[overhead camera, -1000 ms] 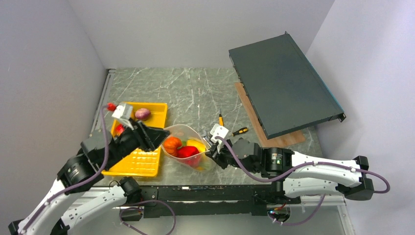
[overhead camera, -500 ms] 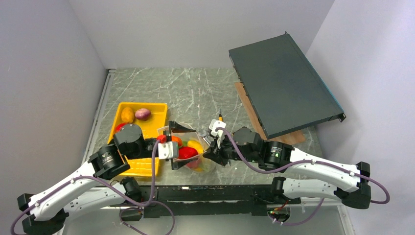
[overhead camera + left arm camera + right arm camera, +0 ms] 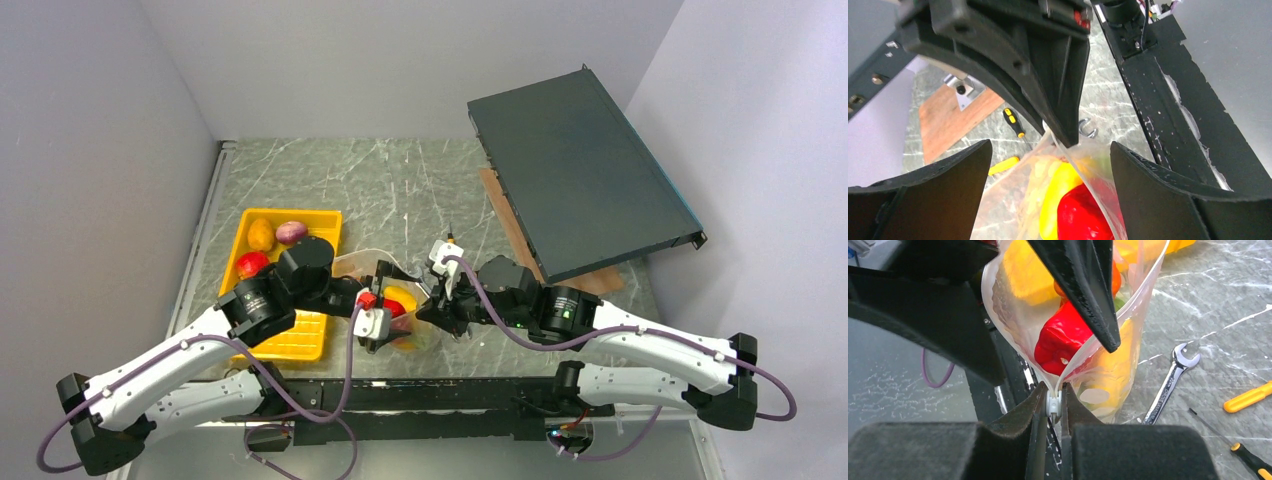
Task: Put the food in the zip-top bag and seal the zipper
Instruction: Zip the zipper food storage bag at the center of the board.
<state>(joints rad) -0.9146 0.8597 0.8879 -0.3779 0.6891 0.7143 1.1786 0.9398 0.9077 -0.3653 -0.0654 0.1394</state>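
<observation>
The zip-top bag [image 3: 404, 308] stands with its mouth open near the table's front edge, holding a red pepper [image 3: 1063, 337], a yellow pepper [image 3: 1063, 192] and orange food. My right gripper [image 3: 1053, 401] is shut on the white end of the zipper [image 3: 1053, 405] at the bag's corner. My left gripper [image 3: 1050, 150] is open wide right at the bag. Its fingers [image 3: 933, 195] stand either side of the bag's rim, which runs between them. From above, the left gripper [image 3: 392, 302] meets the right gripper [image 3: 436, 312] over the bag. More food [image 3: 291, 232] lies in the tray.
A yellow tray [image 3: 300, 345] sits left of the bag with an orange, a purple and a red piece in it. A steel wrench [image 3: 1168, 385] and two screwdrivers [image 3: 1248, 397] lie just beyond the bag. A large dark panel [image 3: 580, 170] leans over a wooden board [image 3: 530, 262] at the back right.
My left arm swung from the yellow tray across to the bag and its gripper opened wide. The right gripper kept its hold on the bag's corner.
</observation>
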